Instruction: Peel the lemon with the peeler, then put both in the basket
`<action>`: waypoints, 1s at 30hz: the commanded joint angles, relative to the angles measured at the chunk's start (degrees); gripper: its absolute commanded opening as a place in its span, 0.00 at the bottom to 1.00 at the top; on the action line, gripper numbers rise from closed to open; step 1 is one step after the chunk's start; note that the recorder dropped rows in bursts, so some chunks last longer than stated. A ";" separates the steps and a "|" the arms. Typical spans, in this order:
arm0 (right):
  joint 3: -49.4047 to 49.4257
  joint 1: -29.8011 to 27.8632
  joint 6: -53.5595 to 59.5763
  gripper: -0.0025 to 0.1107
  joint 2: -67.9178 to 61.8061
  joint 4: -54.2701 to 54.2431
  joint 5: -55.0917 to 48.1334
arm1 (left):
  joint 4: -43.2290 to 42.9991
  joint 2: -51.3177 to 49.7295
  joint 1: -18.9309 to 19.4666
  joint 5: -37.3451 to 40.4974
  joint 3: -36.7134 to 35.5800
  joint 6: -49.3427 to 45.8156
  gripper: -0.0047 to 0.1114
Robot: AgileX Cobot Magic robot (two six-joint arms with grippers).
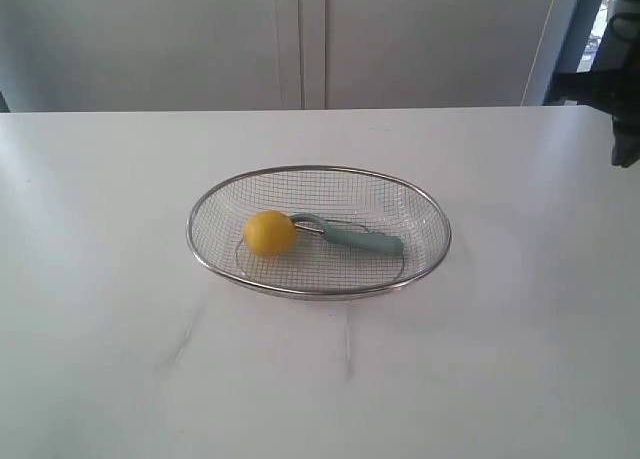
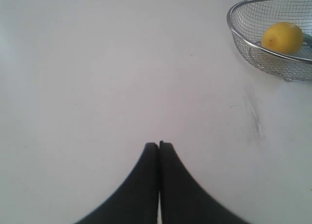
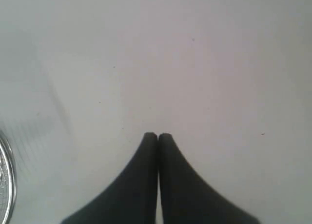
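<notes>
Basket point(image 1: 318, 293): silver wire mesh, standing on the white table point(image 1: 120, 359). It is well ahead of the left gripper point(image 2: 159, 145) and off to one side. Only a sliver of its rim shows beside the right gripper point(image 3: 157, 135).
Contents: the lemon point(image 1: 269, 233) and the peeler point(image 1: 360, 239) both lie inside. The peeler's curved head rests against the lemon, and its teal handle stretches away across the mesh floor.
Left jaws: pressed together, holding nothing, over bare tabletop.
Right jaws: closed tight, empty, over bare tabletop.
Edges: the basket rim stands apart from both pairs of jaws. The table's far edge meets a pale wall point(image 1: 150, 39) beyond the basket.
Open room: plain tabletop spreads ahead of each pair of jaws. Faint scuff marks point(image 2: 253, 112) lie between the left jaws and the basket.
</notes>
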State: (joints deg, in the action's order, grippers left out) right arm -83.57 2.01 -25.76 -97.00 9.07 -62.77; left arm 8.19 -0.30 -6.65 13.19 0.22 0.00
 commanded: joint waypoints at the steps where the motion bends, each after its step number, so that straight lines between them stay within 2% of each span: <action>1: -0.31 -0.33 0.04 0.02 0.43 0.28 0.45 | 0.26 0.30 0.21 0.16 -0.22 0.00 0.04; 30: -0.31 -0.33 0.04 0.02 0.43 0.28 0.33 | -3.85 0.30 0.21 0.16 -0.22 0.00 0.04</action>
State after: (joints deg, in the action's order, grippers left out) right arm -83.57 2.01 -25.76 -97.00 9.07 -62.53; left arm 4.53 -0.30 -6.65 13.29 0.22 0.00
